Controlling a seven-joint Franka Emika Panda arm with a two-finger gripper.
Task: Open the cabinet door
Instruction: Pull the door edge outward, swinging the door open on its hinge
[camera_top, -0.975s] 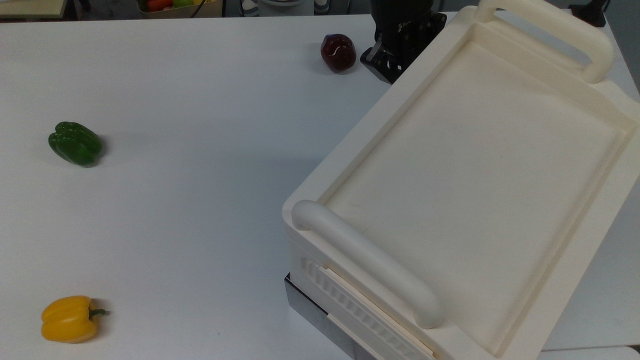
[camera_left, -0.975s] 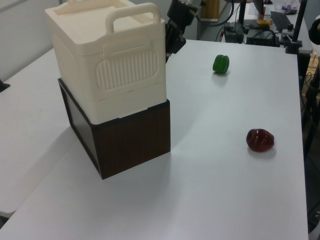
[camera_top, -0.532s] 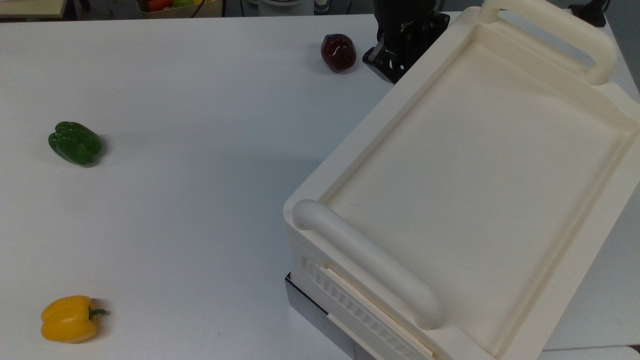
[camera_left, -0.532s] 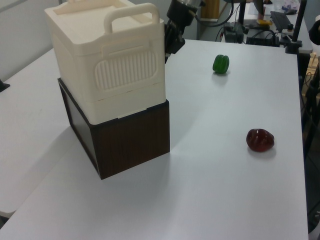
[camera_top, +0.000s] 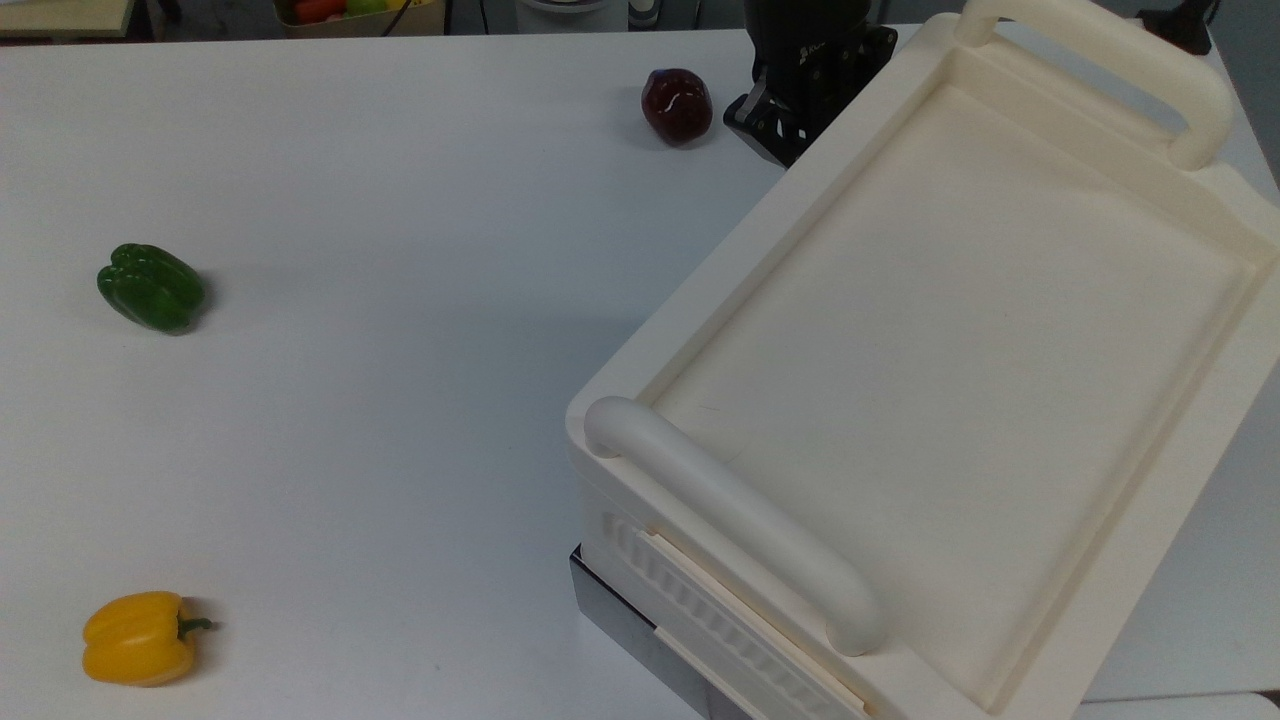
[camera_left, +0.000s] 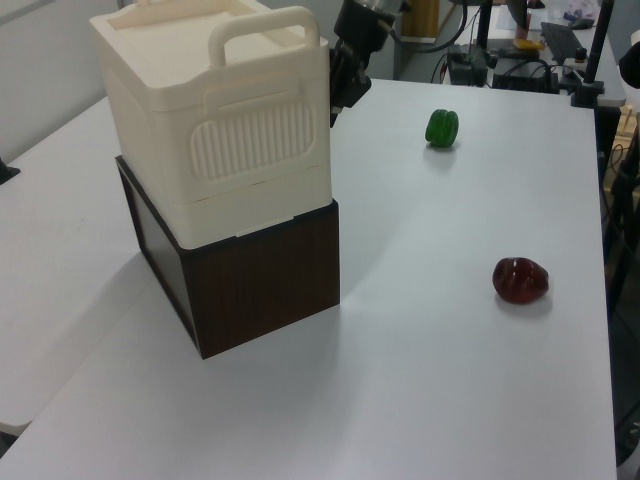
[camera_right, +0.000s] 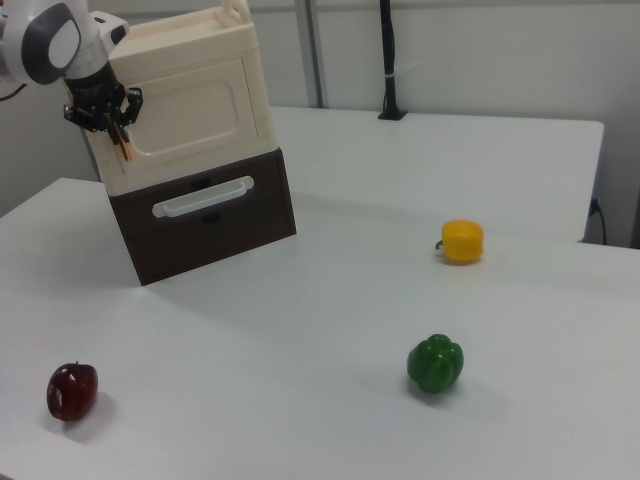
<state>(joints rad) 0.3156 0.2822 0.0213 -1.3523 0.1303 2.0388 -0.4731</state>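
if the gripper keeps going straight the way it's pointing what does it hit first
Most likely the cabinet door. In the right view the gripper points down at the copper handle strip on the door's edge. Depth is unclear, so actual contact can't be judged.

Green bell pepper (camera_top: 151, 286), yellow bell pepper (camera_top: 139, 637), dark red pepper (camera_top: 677, 104), well apart on white table (camera_top: 400, 350)

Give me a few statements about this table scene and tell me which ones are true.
1. Three peppers lie on the table: green, yellow, dark red. True.
2. The yellow pepper sits on the cabinet. False: it lies on the table, apart from it.
3. The end effector is at the cabinet door. True.
4. The door stands wide open. False: in the right view it looks shut.
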